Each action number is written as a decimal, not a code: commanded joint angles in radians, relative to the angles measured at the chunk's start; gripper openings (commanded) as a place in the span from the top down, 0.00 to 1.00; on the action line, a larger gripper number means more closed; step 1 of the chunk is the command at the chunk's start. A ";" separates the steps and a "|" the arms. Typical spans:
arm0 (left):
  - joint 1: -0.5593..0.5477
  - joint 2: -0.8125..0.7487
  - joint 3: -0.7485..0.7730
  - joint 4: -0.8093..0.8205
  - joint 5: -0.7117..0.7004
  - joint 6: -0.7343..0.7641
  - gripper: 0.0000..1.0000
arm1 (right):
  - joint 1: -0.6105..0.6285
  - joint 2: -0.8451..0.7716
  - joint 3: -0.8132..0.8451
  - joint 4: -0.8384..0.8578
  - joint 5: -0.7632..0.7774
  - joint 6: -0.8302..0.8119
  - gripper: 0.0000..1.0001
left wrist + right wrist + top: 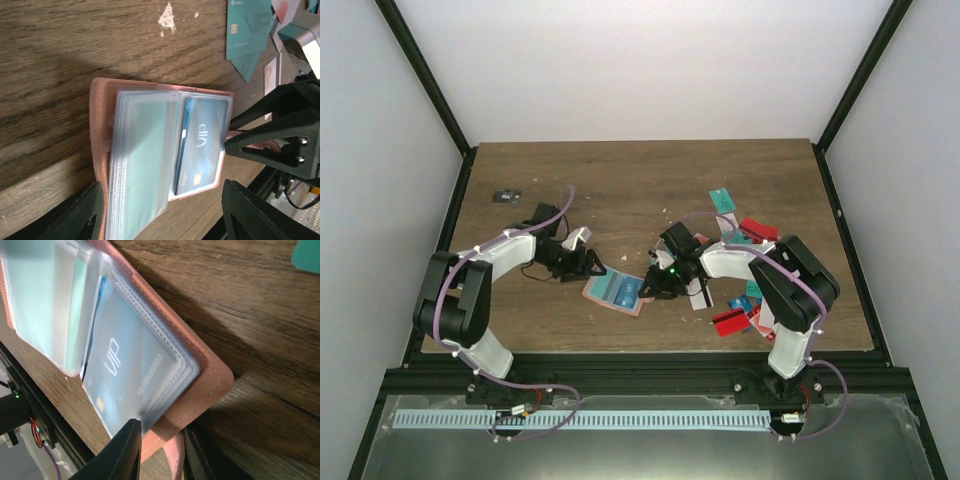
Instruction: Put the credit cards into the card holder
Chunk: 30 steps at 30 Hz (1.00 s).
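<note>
The salmon-pink card holder [615, 290] lies open on the table between both arms. Its clear sleeves face up, and a blue card [202, 145] marked VIP sits in the right-hand sleeve. My left gripper [592, 268] is open and straddles the holder's near edge [97, 130], one finger [85, 215] beside the pink cover. My right gripper [650, 288] has closed onto the holder's other edge [200, 375] at the tab, one fingertip [125, 450] over the sleeve with the blue card [125, 375]. Loose credit cards lie to the right, among them a teal one [722, 200] and a red one [758, 230].
More cards, including a red one [732, 322], are piled beside the right arm near the table's front edge. A teal card [247, 30] lies just beyond the holder. A small dark object [506, 195] sits at the far left of the table.
</note>
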State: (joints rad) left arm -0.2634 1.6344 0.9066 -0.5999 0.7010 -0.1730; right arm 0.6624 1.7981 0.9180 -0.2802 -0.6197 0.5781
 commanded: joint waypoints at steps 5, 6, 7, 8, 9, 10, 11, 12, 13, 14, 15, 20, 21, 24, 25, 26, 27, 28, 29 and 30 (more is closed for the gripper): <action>-0.008 -0.026 0.009 -0.005 0.093 -0.006 0.35 | 0.005 0.075 0.003 -0.018 0.063 -0.021 0.74; -0.009 -0.027 0.009 -0.005 0.094 -0.006 0.35 | 0.005 0.075 0.004 -0.017 0.062 -0.021 0.75; -0.010 -0.027 0.008 -0.006 0.095 -0.006 0.35 | 0.005 0.076 0.005 -0.017 0.062 -0.021 0.75; -0.010 -0.027 0.009 -0.006 0.099 -0.006 0.35 | 0.006 0.078 0.005 -0.016 0.062 -0.021 0.75; -0.012 -0.028 0.008 -0.005 0.100 -0.008 0.35 | 0.005 0.079 0.007 -0.017 0.063 -0.021 0.75; -0.014 -0.029 0.009 -0.005 0.100 -0.009 0.35 | 0.005 0.079 0.007 -0.017 0.062 -0.021 0.75; -0.015 -0.030 0.008 -0.007 0.102 -0.009 0.35 | 0.005 0.081 0.008 -0.016 0.062 -0.019 0.75; -0.016 -0.030 0.008 -0.007 0.103 -0.011 0.35 | 0.005 0.080 0.008 -0.015 0.063 -0.020 0.75; -0.017 -0.034 0.009 -0.005 0.105 -0.012 0.35 | 0.005 0.082 0.010 -0.016 0.063 -0.019 0.75; -0.019 -0.036 0.009 -0.005 0.107 -0.014 0.35 | 0.005 0.081 0.010 -0.016 0.062 -0.020 0.75; -0.019 -0.038 0.008 -0.006 0.108 -0.016 0.35 | 0.005 0.081 0.011 -0.016 0.063 -0.021 0.75; -0.029 -0.049 0.007 -0.007 0.118 -0.026 0.37 | 0.001 0.081 0.014 -0.008 0.059 -0.016 0.75; -0.032 -0.051 0.005 -0.008 0.118 -0.026 0.37 | 0.001 0.081 0.015 -0.006 0.056 -0.013 0.75; -0.042 -0.056 0.001 -0.007 0.124 -0.030 0.37 | -0.003 0.084 0.020 0.000 0.050 -0.009 0.75; -0.046 -0.058 0.000 -0.006 0.125 -0.032 0.37 | -0.003 0.085 0.024 -0.001 0.050 -0.009 0.75; -0.051 -0.060 0.001 -0.005 0.127 -0.034 0.38 | -0.004 0.088 0.027 -0.001 0.051 -0.009 0.75; -0.056 -0.061 0.001 -0.003 0.127 -0.035 0.38 | -0.004 0.090 0.030 0.000 0.050 -0.009 0.75; -0.060 -0.063 0.001 -0.002 0.127 -0.039 0.38 | -0.004 0.093 0.032 0.001 0.049 -0.009 0.75; -0.064 -0.065 0.001 -0.001 0.129 -0.042 0.38 | -0.004 0.095 0.034 0.003 0.049 -0.008 0.75; -0.067 -0.066 0.002 0.002 0.130 -0.045 0.38 | -0.004 0.097 0.037 0.004 0.048 -0.007 0.75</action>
State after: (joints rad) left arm -0.3054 1.5848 0.9070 -0.5987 0.7952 -0.2077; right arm 0.6559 1.8320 0.9451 -0.2741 -0.6556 0.5766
